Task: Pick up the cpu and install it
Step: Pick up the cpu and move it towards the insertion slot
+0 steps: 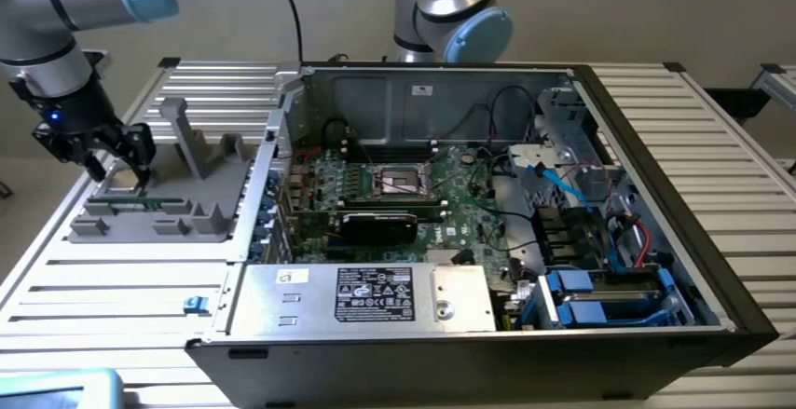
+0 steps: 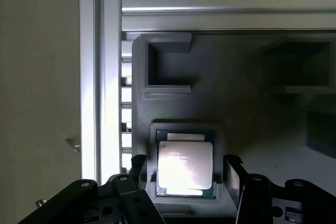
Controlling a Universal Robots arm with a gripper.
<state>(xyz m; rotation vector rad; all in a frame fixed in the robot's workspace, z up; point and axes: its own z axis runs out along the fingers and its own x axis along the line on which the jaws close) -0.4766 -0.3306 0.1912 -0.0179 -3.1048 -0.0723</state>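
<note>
The two black fingers (image 2: 234, 176) stand wide apart and hold nothing. The gripper (image 2: 186, 174) hangs low over the grey tray (image 2: 247, 93), with one finger on each side of the cpu (image 2: 185, 165). A little gap shows between each finger and the cpu.

The cpu lies flat in a square pocket of the tray, shiny side up. This pocket is near the side of the tray that is far from the computer case (image 1: 715, 241). The tray has other pockets too, and some grey posts that stand up.

The tray lies on a table of silver slats (image 1: 112, 283), just beside the open case. Inside the case, well apart from the tray, is the green board (image 1: 473, 213) with the square socket (image 1: 404, 182). A silver box with a white label (image 1: 373, 297) sits in the case too.
</note>
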